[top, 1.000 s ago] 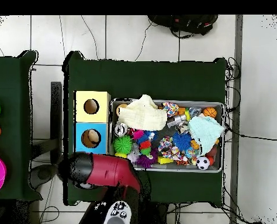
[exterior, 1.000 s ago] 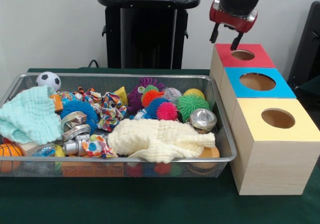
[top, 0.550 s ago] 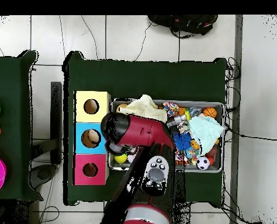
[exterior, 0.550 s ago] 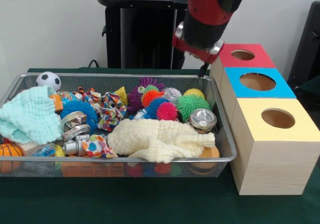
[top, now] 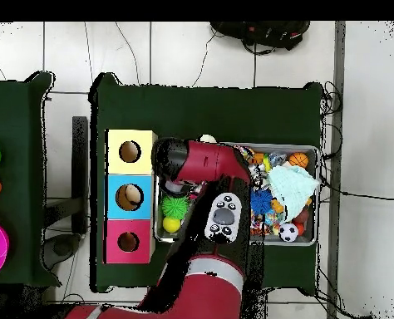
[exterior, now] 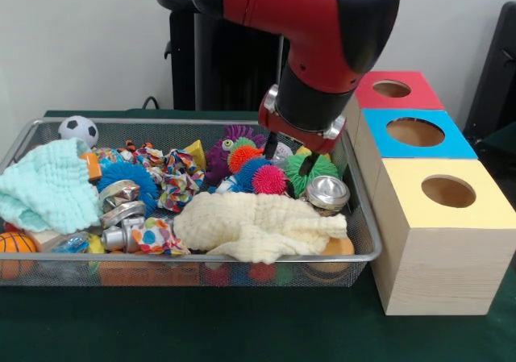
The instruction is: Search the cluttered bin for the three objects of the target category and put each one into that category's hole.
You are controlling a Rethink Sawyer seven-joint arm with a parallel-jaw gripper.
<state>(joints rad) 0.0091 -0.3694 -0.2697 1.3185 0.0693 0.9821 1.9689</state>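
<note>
The claw [exterior: 289, 156] hung open, fingers apart, just above the green spiky ball [exterior: 311, 168] and pink spiky ball [exterior: 269, 180] at the far right of the wire bin [exterior: 364, 241]. The bin also held a cream cloth [exterior: 258, 225], a mint cloth [exterior: 47, 186] and a metal tin [exterior: 326, 193]. Right of it stood the red [exterior: 393, 89], blue [exterior: 415, 132] and yellow [exterior: 448, 193] hole boxes.

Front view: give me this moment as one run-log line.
tool: open, empty | position: over green spiky ball and pink spiky ball in wire bin | red, blue, yellow hole boxes: beside bin
</note>
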